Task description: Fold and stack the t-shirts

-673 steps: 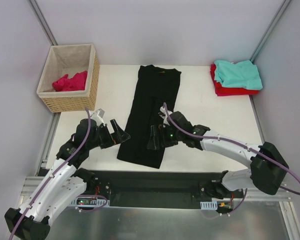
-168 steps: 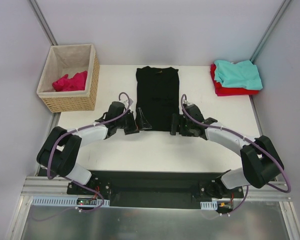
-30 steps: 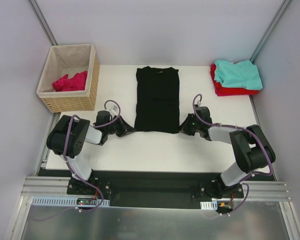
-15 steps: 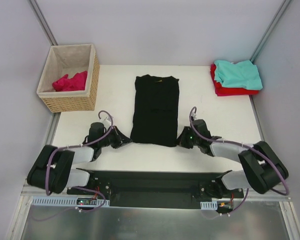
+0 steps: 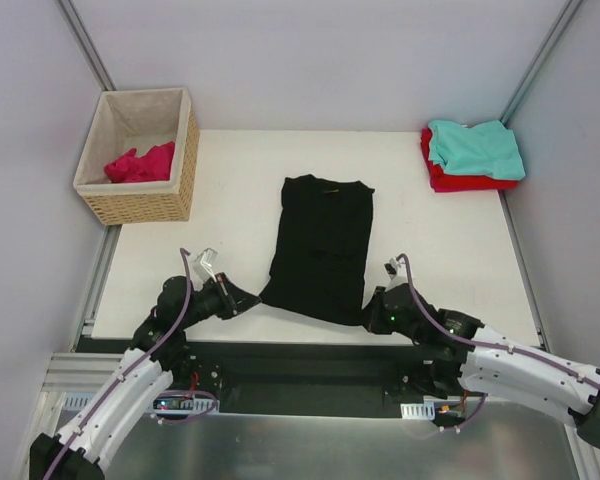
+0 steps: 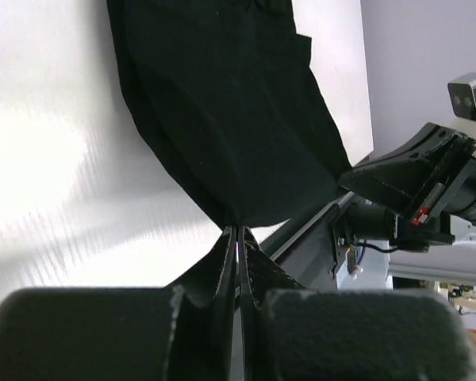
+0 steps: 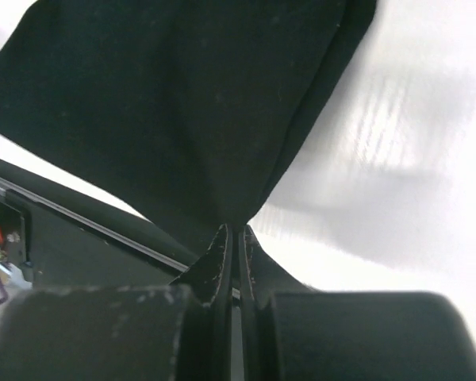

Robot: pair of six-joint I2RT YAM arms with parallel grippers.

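Jaws of left gripper and right gripper pinch the near corners of the large black cloth t-shirt, part-folded mid-table; teal t-shirt sits folded on red t-shirt; crumpled magenta-pink t-shirt waits in woven wicker basket.

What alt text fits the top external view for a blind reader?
The left gripper and right gripper each pinch a near corner of a black t-shirt lying on a white table. A wicker basket with a magenta-pink t-shirt stands far left; a teal t-shirt lies on a red t-shirt far right.
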